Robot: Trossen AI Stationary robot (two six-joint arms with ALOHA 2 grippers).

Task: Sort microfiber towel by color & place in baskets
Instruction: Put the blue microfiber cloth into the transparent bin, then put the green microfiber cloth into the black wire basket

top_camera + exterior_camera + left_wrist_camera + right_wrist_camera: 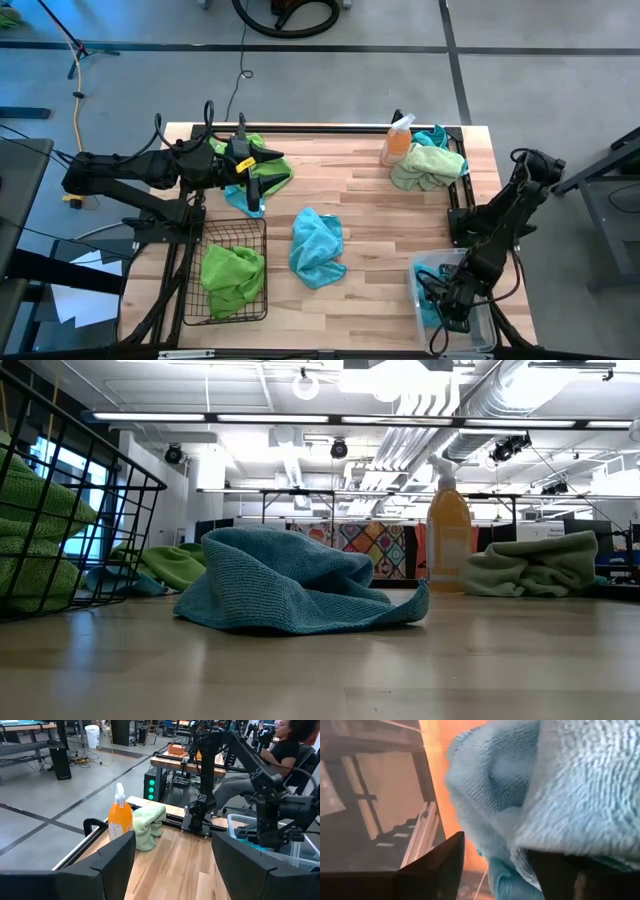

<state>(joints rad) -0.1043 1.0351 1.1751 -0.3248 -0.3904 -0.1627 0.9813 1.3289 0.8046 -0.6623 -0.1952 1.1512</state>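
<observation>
A turquoise towel [318, 245] [290, 590] lies crumpled mid-table. A lime towel [232, 278] sits in the black wire basket [205, 225] [90, 490] at the near left. A lime towel [272, 162] and a blue one [250, 198] lie at the far left, under my left gripper [262, 168] [172, 837], which is open and holds nothing. My right gripper [450, 300] [495, 845] is open, lowered into the clear plastic basket [418, 270] at the near right, with a blue towel [555, 785] right in front of its fingers. A pale green towel [422, 168] lies at the far right. My right gripper's fingers stand apart inside the clear basket, pointing down. A fold of the blue towel [530, 840] hangs in front of one finger [565, 875]. I cannot tell whether the cloth touches that finger.
An orange spray bottle [398, 140] [449, 535] [120, 820] stands upright at the far right beside the pale green towel, with a turquoise cloth [440, 135] behind it. Bare wood runs between the middle towel and the far-right pile. A seated person [280, 745] shows beyond the table.
</observation>
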